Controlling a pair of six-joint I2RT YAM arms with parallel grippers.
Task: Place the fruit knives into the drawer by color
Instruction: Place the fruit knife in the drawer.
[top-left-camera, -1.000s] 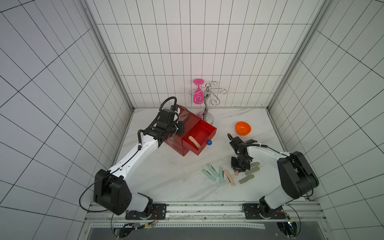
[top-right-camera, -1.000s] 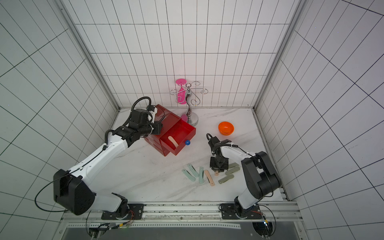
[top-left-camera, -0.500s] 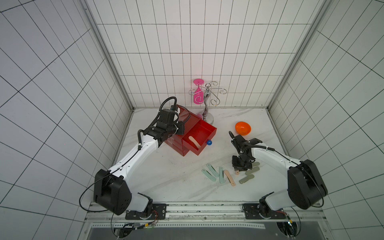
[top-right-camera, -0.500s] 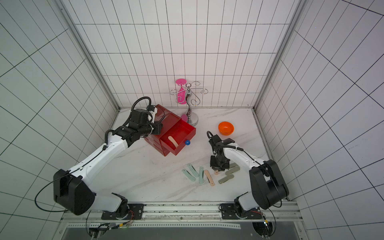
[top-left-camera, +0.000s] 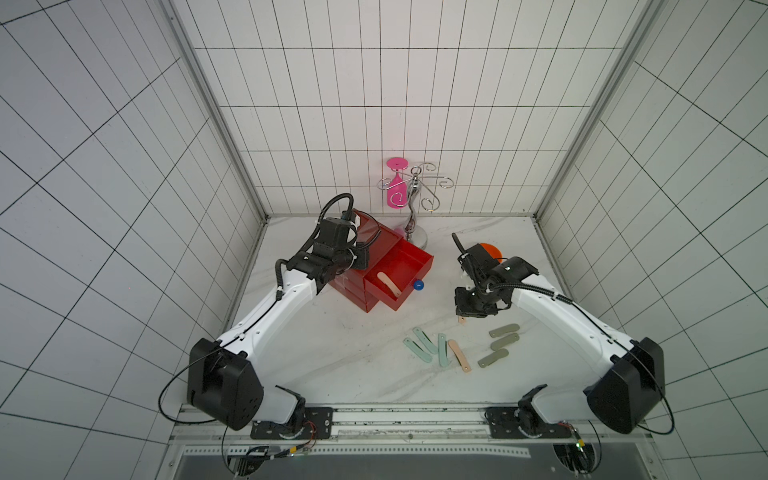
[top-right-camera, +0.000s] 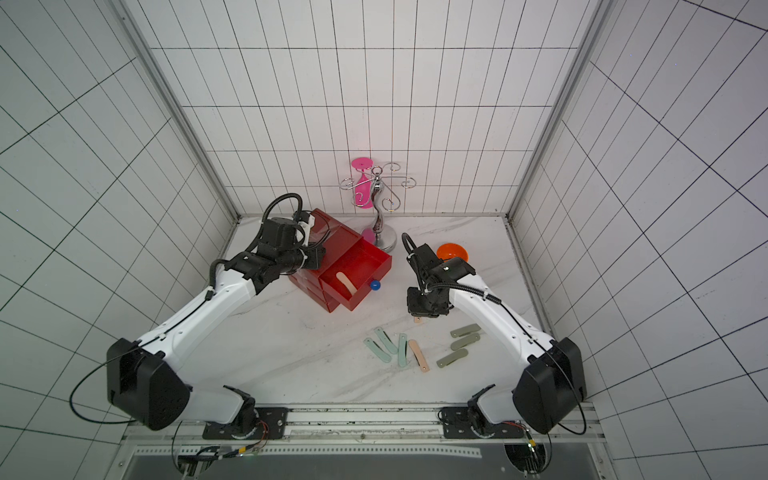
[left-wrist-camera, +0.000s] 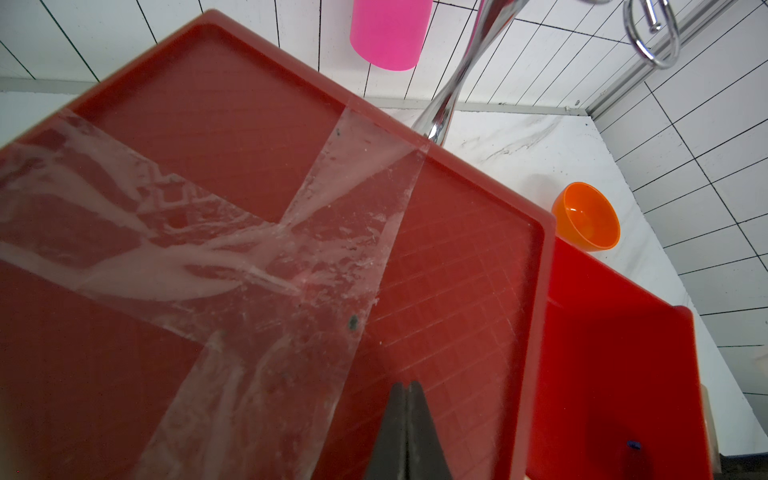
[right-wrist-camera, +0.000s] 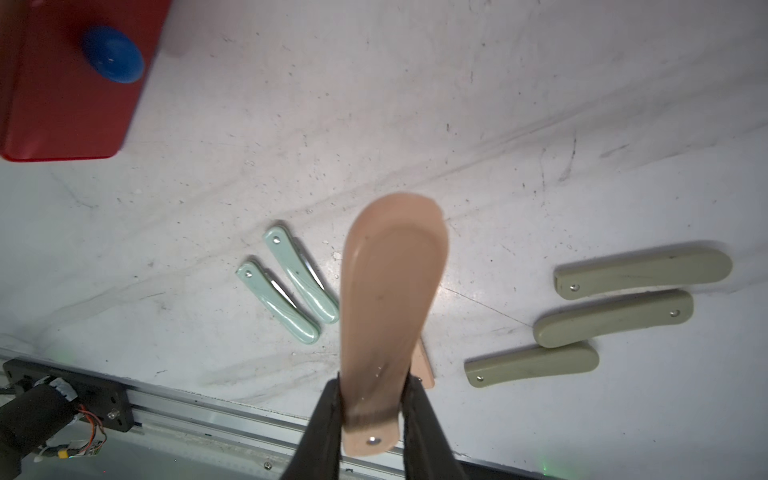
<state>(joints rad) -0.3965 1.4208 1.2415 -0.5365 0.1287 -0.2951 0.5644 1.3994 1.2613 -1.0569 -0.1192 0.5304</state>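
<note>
The right hand (right-wrist-camera: 372, 388) pinches a peach knife (right-wrist-camera: 390, 291) by one end, above the counter (top-left-camera: 332, 365), right of centre in both top views. The left hand (left-wrist-camera: 406, 392) is pressed together over the chest (left-wrist-camera: 232, 137). Its top drawer (top-left-camera: 409, 259) stands open at centre, holding a second peach knife (top-left-camera: 388, 283). Three green knives (top-left-camera: 428, 351), a third peach knife (top-left-camera: 459, 361) and three grey knives (top-left-camera: 503, 343) lie below centre.

A robotics lab test cell: white gridded wall panels (top-left-camera: 374, 104) enclose a marble-patterned tabletop (top-left-camera: 332, 365), with robot arms (top-left-camera: 270, 316) bolted to an aluminium rail (top-left-camera: 409, 434).
</note>
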